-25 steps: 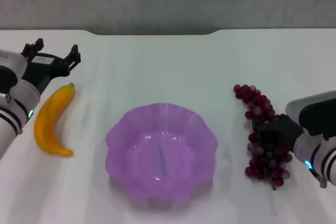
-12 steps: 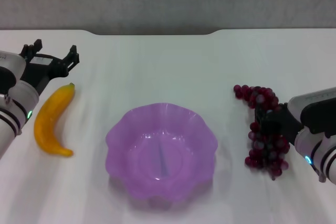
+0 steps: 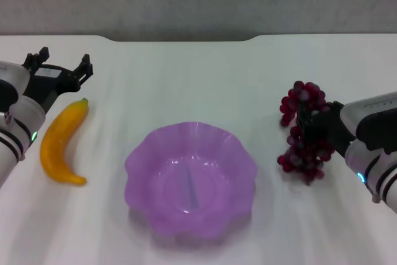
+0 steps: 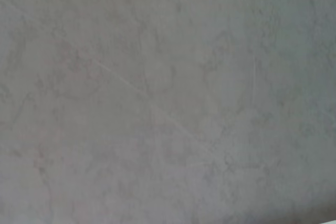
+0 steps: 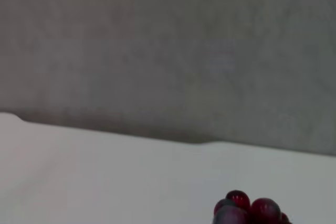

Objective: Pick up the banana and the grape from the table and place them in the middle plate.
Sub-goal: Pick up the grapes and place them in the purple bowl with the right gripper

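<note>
The purple scalloped middle plate [image 3: 144, 164] sits at the centre of the white table [image 3: 205, 79] and holds nothing. The yellow-orange banana [image 3: 59, 142] lies on the table to its left. My left gripper [image 3: 59, 67] is open just beyond the banana's stem end, apart from it. My right gripper [image 3: 314, 130] is shut on the dark red grape bunch [image 3: 302, 133] and holds it lifted off the table, right of the plate. The top of the grapes shows in the right wrist view [image 5: 249, 209].
The table's notched far edge [image 3: 183, 39] meets a grey wall. The left wrist view shows only grey wall.
My right gripper has lifted the grape bunch off the table and carried it up and slightly left toward the plate. The left arm and banana have not moved.
</note>
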### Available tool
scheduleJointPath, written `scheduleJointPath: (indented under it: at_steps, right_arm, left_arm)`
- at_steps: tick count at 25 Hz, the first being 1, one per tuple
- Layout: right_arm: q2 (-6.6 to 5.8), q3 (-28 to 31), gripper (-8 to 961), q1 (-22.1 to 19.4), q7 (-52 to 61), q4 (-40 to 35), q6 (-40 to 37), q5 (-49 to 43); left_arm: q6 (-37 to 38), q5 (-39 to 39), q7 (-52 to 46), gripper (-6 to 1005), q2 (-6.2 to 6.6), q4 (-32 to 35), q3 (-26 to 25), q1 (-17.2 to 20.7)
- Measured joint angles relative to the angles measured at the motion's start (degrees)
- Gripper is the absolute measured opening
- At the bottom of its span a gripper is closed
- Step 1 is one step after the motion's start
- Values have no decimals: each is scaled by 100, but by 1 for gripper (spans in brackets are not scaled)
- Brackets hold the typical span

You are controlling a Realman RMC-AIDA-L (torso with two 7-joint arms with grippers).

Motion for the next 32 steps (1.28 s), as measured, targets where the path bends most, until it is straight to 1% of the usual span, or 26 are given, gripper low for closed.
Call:
scheduleJointPath:
  at_steps: [4,9,11,14,18,27,32]
  right_arm:
    - [-3,64,366,-122,-5,-239,-6,-203]
    - [-15,108,364,-162,-33,-504,7,-224]
    - [-24,202,363,-221,-166,-717,124,-228]
    - [-28,532,362,-357,-510,-1090,538,-230]
    - [-31,854,361,-393,-658,-1394,1079,-232]
    - [-30,940,357,-359,-984,-1822,1348,-232]
    - [-21,667,355,-316,-1123,-2056,1414,-232]
  left_arm:
    - [0,0,0,895,0,-5,0,9]
    - [2,0,0,895,0,4,0,61]
    - [2,0,-1,895,0,5,0,70]
    - [3,0,0,895,3,6,-6,81]
    - [2,0,0,895,5,6,0,82]
    - [0,0,1,895,4,6,-6,66]
    - [-1,0,0,895,1,6,-8,41]
